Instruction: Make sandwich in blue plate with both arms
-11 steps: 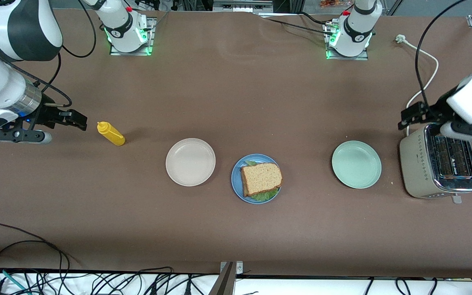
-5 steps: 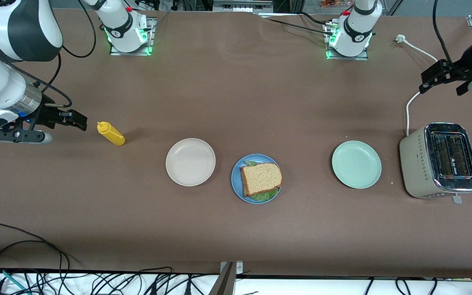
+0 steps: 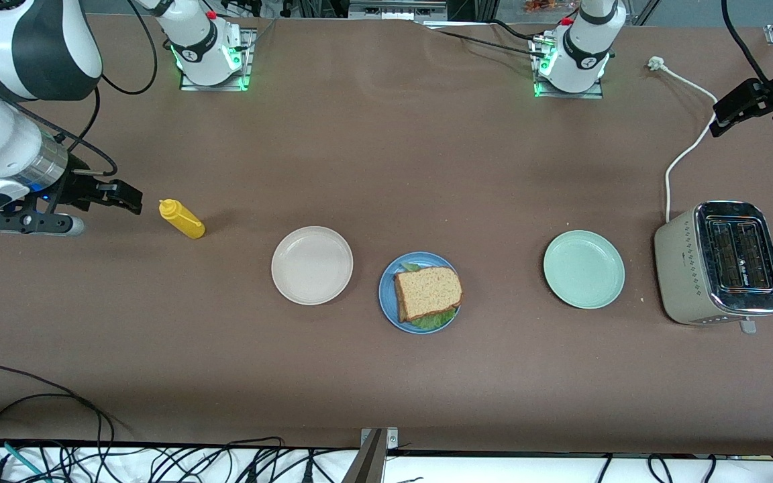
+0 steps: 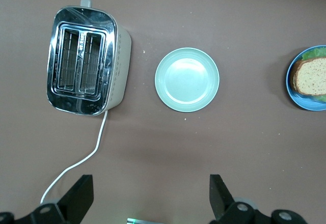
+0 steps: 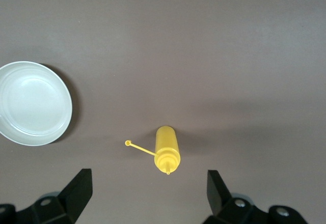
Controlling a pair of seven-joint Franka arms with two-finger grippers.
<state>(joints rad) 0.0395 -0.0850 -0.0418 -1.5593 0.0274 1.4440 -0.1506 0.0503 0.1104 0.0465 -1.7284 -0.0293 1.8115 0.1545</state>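
The right gripper point(image 3: 108, 194) hangs with jaws spread and empty over bare table, the yellow squeeze bottle point(image 3: 182, 219) lying just ahead of its fingertips; parked there, it appears to be waiting. Well past the bottle, between the beige plate point(image 3: 312, 265) and the mint green plate point(image 3: 584, 269), the blue plate point(image 3: 390, 295) carries the sandwich point(image 3: 428, 292): speckled brown bread squarely stacked, ruffled lettuce peeking out, seemingly finished. The left gripper point(image 3: 752, 107), jaws spread and empty, hangs above the toaster's cord point(image 3: 688, 144), clear of the toaster point(image 3: 718, 263).
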